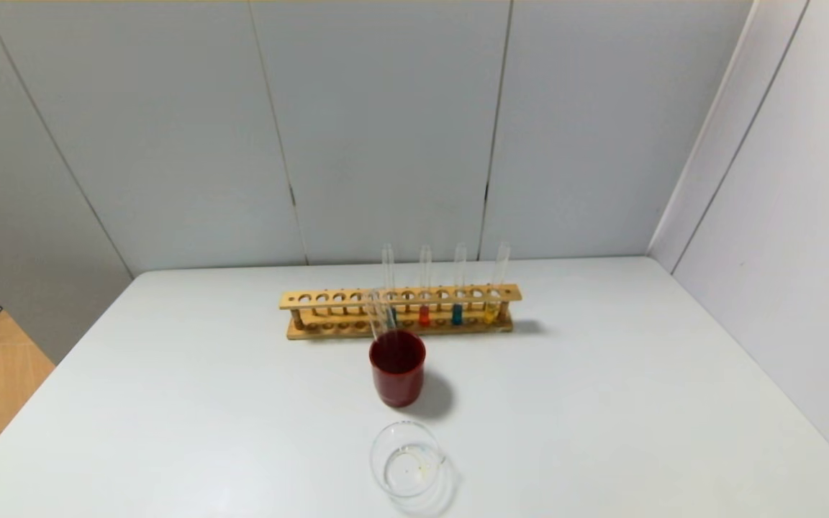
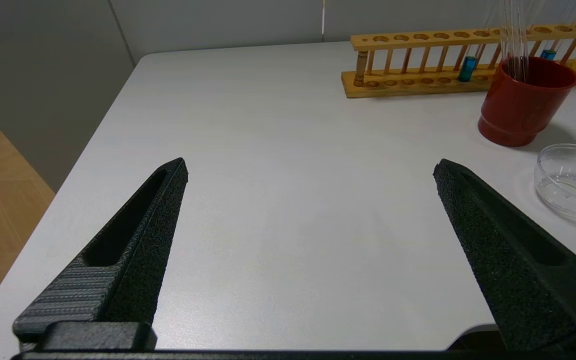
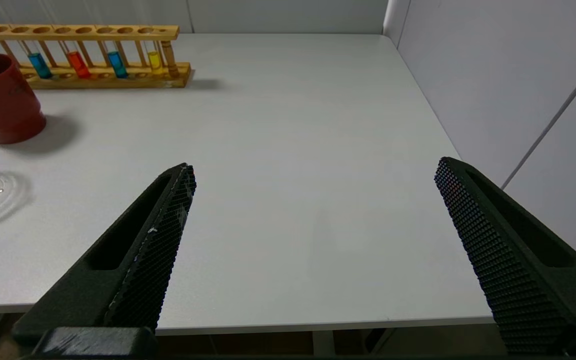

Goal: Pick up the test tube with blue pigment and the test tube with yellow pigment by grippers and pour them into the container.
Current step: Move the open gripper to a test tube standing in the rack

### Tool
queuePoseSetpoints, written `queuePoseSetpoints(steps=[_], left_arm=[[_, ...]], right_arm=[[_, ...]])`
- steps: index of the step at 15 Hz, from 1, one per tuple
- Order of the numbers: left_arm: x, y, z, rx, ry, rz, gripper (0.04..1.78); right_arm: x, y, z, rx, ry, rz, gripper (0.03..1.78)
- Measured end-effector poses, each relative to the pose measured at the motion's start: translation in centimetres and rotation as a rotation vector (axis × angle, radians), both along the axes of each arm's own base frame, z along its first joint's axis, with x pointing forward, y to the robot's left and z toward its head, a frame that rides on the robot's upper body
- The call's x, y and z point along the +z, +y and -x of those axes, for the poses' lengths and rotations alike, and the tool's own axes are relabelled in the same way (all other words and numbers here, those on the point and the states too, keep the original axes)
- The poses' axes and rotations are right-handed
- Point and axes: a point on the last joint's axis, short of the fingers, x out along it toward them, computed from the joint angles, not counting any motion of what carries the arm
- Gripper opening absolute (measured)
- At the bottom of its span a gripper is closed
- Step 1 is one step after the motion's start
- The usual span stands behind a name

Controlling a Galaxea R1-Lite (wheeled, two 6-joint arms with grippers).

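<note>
A wooden rack (image 1: 400, 296) stands at the back of the table. In it are a tube with yellow liquid (image 1: 491, 314), a tube with teal-blue liquid (image 1: 457, 314), an orange-red one (image 1: 424, 315), and a second teal-blue one (image 1: 391, 316) half hidden behind the red cup. The clear glass dish (image 1: 407, 460) sits near the front edge. Neither gripper shows in the head view. My left gripper (image 2: 312, 165) is open and empty over the table's near left part. My right gripper (image 3: 315, 165) is open and empty over the near right edge. Both are far from the tubes.
A dark red cup (image 1: 397, 368) with empty glass tubes leaning in it stands between the rack and the dish. The white table (image 1: 601, 403) meets grey wall panels behind and on the right. The floor drops off on the left.
</note>
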Motion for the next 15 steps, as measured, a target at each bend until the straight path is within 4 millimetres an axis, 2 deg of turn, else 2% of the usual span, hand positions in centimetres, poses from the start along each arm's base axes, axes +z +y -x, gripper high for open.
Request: queuePoseSetpoints(steps=[7, 11, 15], left_arm=[[0.0, 0.0, 0.0, 0.0, 0.0, 0.0, 1.74], [0.0, 0.0, 0.0, 0.0, 0.0, 0.0, 1.74], [0.0, 0.0, 0.0, 0.0, 0.0, 0.0, 1.74]], right_arm=[[0.5, 0.1, 0.2, 0.038, -0.011, 0.039, 1.75], [4.9, 0.2, 1.3, 0.101, -0.085, 0.043, 1.75], [11.7, 0.2, 1.1, 0.128, -0.13, 0.023, 1.75]])
